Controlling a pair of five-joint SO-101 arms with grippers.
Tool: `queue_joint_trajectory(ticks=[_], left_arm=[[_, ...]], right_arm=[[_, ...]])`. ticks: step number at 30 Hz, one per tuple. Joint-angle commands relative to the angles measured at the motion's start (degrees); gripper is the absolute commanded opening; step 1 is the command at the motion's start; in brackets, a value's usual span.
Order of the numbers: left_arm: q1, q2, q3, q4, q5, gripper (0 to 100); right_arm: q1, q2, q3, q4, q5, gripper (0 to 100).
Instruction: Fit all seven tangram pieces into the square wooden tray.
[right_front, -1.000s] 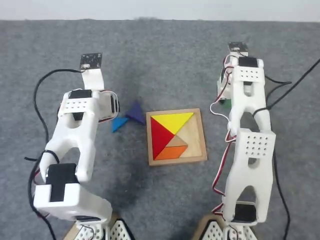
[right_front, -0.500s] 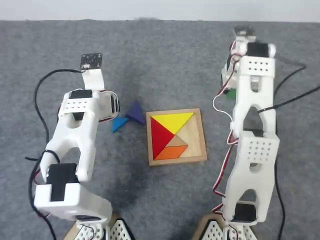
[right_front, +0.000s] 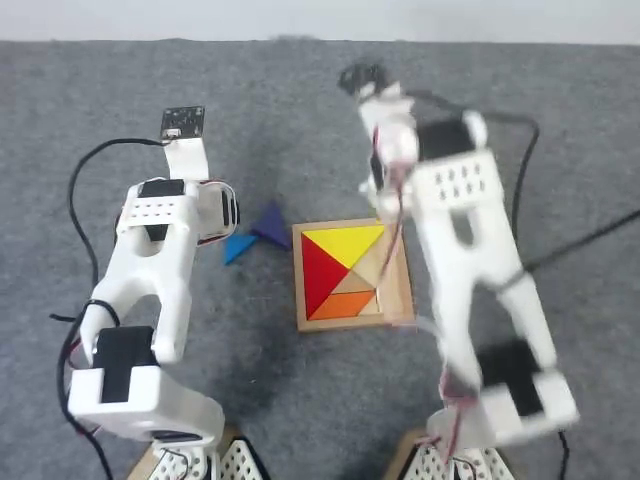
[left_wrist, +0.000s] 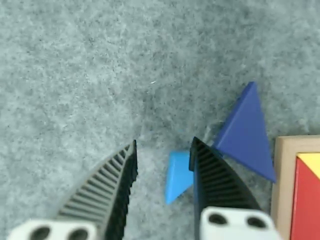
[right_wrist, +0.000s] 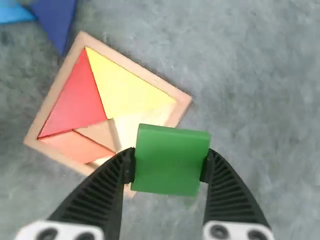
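Observation:
The square wooden tray (right_front: 345, 323) lies mid-table and holds a yellow triangle (right_front: 345, 243), a red triangle (right_front: 318, 275), an orange piece (right_front: 348, 303) and a tan piece (right_front: 352, 281). My right gripper (right_wrist: 169, 156) is shut on a green square (right_wrist: 169, 161), held in the air over the tray (right_wrist: 184, 102) near its bare part. Left of the tray, a dark blue triangle (right_front: 270, 227) and a light blue triangle (right_front: 238, 247) rest on the carpet. My left gripper (left_wrist: 164, 145) is open just above the carpet, one finger (left_wrist: 215, 185) over the light blue triangle (left_wrist: 176, 176).
Grey carpet covers the whole table. The right arm (right_front: 455, 195) stretches across the tray's right side. The left arm (right_front: 155, 250) stands left of the blue pieces, with black cables (right_front: 85, 175) trailing off it. The dark blue triangle (left_wrist: 245, 132) almost touches the tray corner (left_wrist: 282, 170).
The right arm has swung left from the far right of the table to above the tray, carrying the green square. The left arm has not moved.

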Motion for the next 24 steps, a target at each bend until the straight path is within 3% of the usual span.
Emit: queue_joint_trajectory(ticks=[1,4,11,24], left_arm=[[-0.3,-0.4,-0.5,-1.4,-1.0,17],[-0.3,-0.4,-0.5,-1.3,-1.0,17],[-0.4,-0.4,-0.5,-1.3,-1.0,17],[-0.4,-0.4,-0.4,-1.3,-1.0,17]], right_arm=[[-1.5,-13.8,28.8,-20.4,4.2,10.0],[-3.8,-15.5,38.1,-27.1,8.2,10.0],[-7.4,-8.2,36.7,-28.0,18.0,10.0],[-6.8,6.5,25.1,-28.0,18.6,10.5]])
